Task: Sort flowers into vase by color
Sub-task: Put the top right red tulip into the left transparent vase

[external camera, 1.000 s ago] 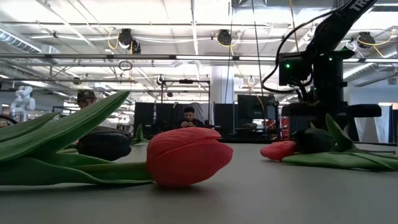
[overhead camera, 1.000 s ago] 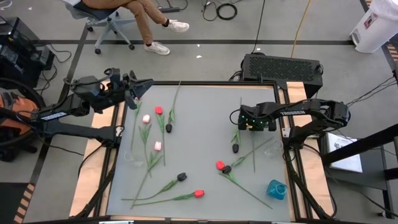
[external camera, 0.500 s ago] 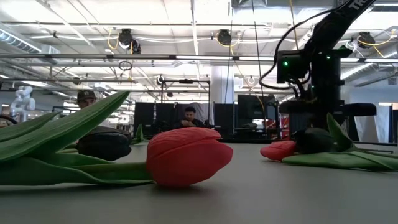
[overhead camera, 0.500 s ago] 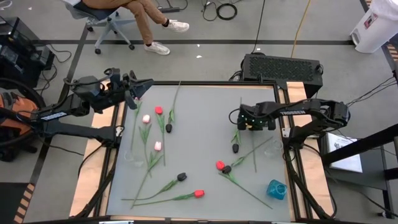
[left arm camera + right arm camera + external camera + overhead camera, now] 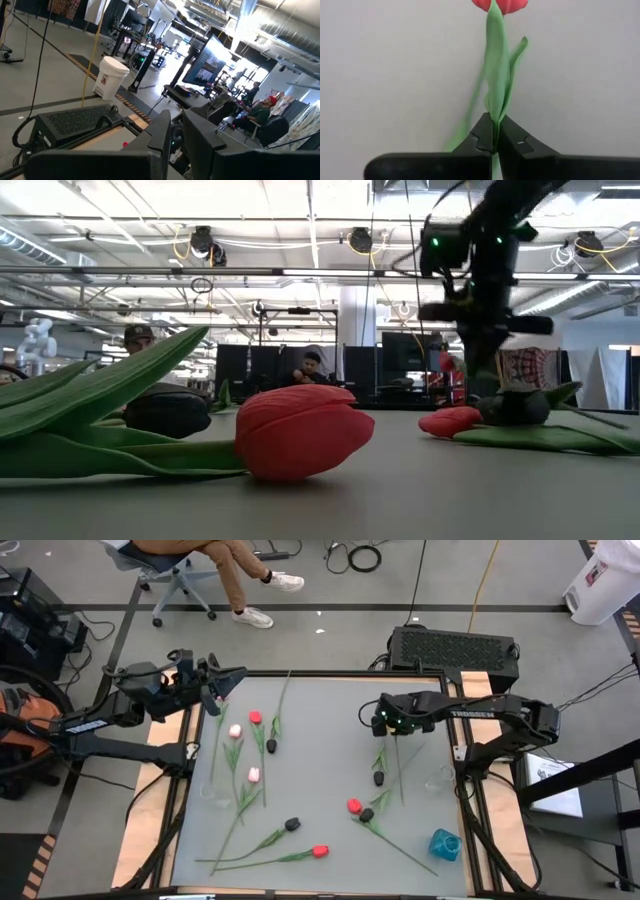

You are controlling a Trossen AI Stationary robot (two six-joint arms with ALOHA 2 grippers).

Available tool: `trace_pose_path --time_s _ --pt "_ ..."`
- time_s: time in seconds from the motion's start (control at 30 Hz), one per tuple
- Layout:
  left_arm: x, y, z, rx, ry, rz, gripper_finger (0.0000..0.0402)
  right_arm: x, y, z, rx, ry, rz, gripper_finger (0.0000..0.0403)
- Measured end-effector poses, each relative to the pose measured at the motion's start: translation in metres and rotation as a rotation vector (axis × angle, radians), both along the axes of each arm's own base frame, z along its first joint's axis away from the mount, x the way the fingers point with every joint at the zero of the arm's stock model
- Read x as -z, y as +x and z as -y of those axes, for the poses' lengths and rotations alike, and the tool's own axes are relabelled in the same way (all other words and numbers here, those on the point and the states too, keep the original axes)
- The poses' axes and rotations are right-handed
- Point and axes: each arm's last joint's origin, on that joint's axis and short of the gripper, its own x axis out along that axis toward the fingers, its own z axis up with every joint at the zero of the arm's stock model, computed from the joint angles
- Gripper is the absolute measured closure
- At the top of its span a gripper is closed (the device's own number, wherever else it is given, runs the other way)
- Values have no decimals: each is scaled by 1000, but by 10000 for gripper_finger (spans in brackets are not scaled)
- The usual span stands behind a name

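My right gripper (image 5: 386,724) hangs above the table's right half, shut on a red-headed flower (image 5: 500,5). In the high view a thin green stem (image 5: 400,775) runs from under it toward the near edge. Other flowers lie flat on the table: red (image 5: 319,851), pink (image 5: 253,774) and black (image 5: 378,778) heads on green stems. Vases stand as a clear one (image 5: 213,790) on the left, a clear one (image 5: 440,778) on the right and a blue one (image 5: 445,843) near right. My left gripper (image 5: 218,692) waits level over the far left corner, with a narrow gap between its fingers (image 5: 162,132). My right gripper pinches the flower's green stem, just below its long leaf (image 5: 495,117), between its two fingertips. The fingers come from above, pointing steeply down. The leaf and the red head reach on past the fingertips. Whether the stem's other end rests on the table, I cannot tell.
A red head (image 5: 353,805) and a black head (image 5: 365,812) lie close together just near of the held stem. The table's raised frame (image 5: 455,690) borders the grey mat. A person sits on a chair (image 5: 185,580) beyond the far edge.
My right gripper has risen and gone toward the table's far left, staying shut, and has rolled a little. The flower has come up with it: its stem still points toward the near edge.
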Motion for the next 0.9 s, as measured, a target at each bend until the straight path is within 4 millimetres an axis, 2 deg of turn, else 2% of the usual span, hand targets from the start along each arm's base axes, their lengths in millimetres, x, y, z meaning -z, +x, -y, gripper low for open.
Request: trace_pose_path --time_s 0.2,0.5,0.73,0.9 --pt "0 0 0 0 0 0 346 -40 13 8 -72 -107 28 403" --pt "0 0 0 0 0 0 346 -117 33 18 -207 -326 179 403" --pt "0 0 1 26 31 -12 346 -170 46 21 -334 -493 385 403" --pt "0 0 2 66 89 -33 346 -193 59 18 -462 -562 603 403"
